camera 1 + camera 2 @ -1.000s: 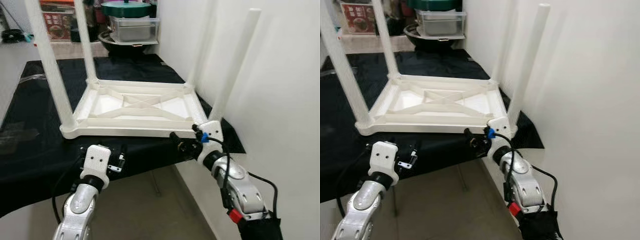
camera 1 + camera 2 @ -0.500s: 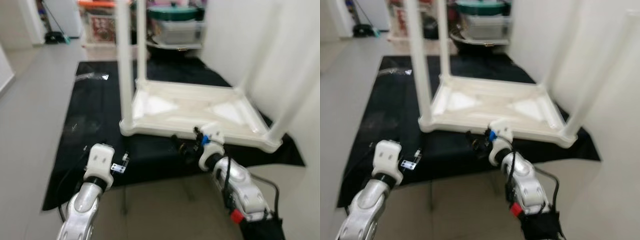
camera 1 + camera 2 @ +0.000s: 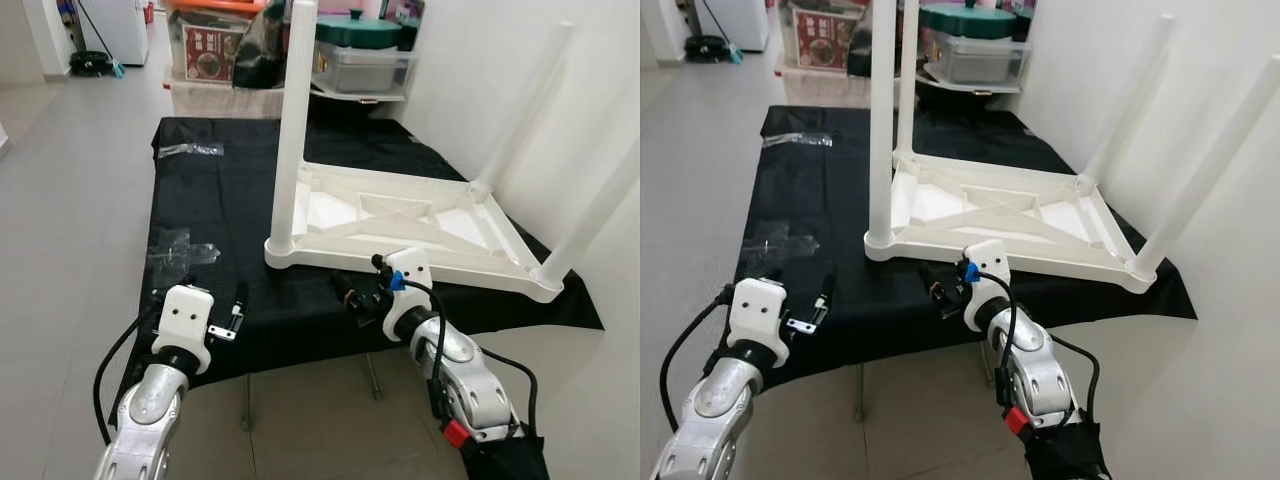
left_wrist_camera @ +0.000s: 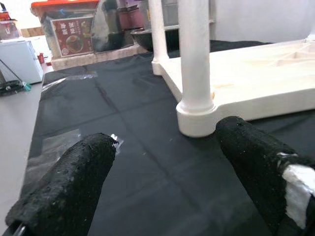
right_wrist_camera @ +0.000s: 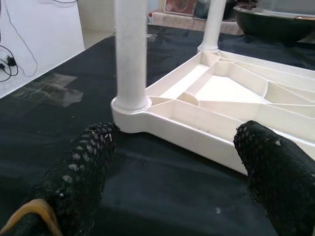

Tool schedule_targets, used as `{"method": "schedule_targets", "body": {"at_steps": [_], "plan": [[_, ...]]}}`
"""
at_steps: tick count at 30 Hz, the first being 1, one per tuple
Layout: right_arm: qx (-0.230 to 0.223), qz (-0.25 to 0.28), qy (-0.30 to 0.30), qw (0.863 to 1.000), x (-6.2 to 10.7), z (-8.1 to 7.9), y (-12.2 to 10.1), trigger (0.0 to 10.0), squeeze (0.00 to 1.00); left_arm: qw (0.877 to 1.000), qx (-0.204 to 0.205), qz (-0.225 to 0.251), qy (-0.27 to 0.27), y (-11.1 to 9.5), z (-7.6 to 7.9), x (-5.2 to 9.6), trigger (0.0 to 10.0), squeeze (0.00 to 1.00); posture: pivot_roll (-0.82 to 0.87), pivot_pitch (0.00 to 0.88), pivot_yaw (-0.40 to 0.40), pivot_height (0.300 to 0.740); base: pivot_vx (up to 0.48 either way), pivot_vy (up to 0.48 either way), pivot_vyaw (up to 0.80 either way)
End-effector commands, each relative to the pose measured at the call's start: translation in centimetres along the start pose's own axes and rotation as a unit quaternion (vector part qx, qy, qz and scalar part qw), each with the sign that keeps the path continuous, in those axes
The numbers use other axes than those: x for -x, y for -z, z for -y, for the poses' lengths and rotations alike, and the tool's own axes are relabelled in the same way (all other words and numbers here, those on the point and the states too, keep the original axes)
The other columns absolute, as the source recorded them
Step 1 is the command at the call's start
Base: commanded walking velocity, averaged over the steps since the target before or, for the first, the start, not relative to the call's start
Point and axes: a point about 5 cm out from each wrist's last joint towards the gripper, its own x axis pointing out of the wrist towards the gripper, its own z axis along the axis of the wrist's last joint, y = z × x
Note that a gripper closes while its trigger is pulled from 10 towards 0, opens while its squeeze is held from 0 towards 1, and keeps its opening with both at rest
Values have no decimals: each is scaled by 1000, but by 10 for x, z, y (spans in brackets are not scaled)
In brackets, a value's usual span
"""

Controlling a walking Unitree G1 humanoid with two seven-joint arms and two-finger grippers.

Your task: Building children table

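**Upturned children's table on black sheet, both grippers empty**

The white plastic children's table (image 3: 400, 215) lies upside down on a black sheet (image 3: 210, 200) spread over a work table, its 4 legs pointing up, beside a white wall (image 3: 490, 70). The nearest leg (image 3: 290, 130) stands at the table's front left corner.

The left gripper (image 3: 238, 300) hovers low over the near edge of the sheet, left of that corner and apart from it. In the left wrist view its fingers (image 4: 74, 182) are spread wide with nothing between them. The right gripper (image 3: 350, 290) hangs just in front of the table's near rim, not touching it; in the right wrist view its fingers (image 5: 83, 167) are likewise wide apart and empty.

Strips of clear tape lie on the sheet to the left. Behind it sits a storage box (image 3: 205, 55) with an orange lid and a red label; the writing is too small to read. A lidded container (image 3: 360, 60) stands beside it.

Compared with 0.5 s ago the camera has swung and the picture is sharp rather than blurred; both grippers have moved sideways before the table.
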Motion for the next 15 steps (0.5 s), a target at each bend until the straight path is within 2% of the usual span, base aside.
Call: {"method": "schedule_targets", "body": {"at_steps": [1, 3, 6, 8, 9, 12, 15], "plan": [[21, 3, 3, 1000, 0, 3, -1, 10000, 0, 1000, 7, 7, 9, -3, 4, -3, 10000, 0, 53, 0, -113, 740, 356, 0, 800], [26, 3, 2, 1000, 0, 2, -1, 10000, 0, 1000, 7, 8, 9, -3, 4, -3, 10000, 0, 53, 0, -113, 740, 356, 0, 800], [5, 2, 3, 1000, 0, 3, -1, 10000, 0, 1000, 9, 9, 11, -3, 5, -4, 10000, 0, 53, 0, -113, 740, 360, 0, 698], [7, 1, 2, 1000, 0, 3, -1, 10000, 0, 1000, 9, 9, 11, -3, 5, -4, 10000, 0, 53, 0, -113, 740, 360, 0, 494], [21, 0, -2, 1000, 0, 2, -1, 10000, 0, 1000, 11, 10, 13, -3, 6, -4, 10000, 0, 53, 0, -113, 740, 300, 0, 800], [17, 0, -1, 1000, 0, 3, 0, 10000, 0, 1000, 11, 10, 14, -3, 7, -4, 10000, 0, 53, 0, -113, 740, 259, 0, 800], [11, 0, 2, 1000, 0, 7, -1, 10000, 0, 1000, 12, 10, 11, -3, 8, -4, 10000, 0, 54, 0, -117, 740, 0, 0, 181]]}}
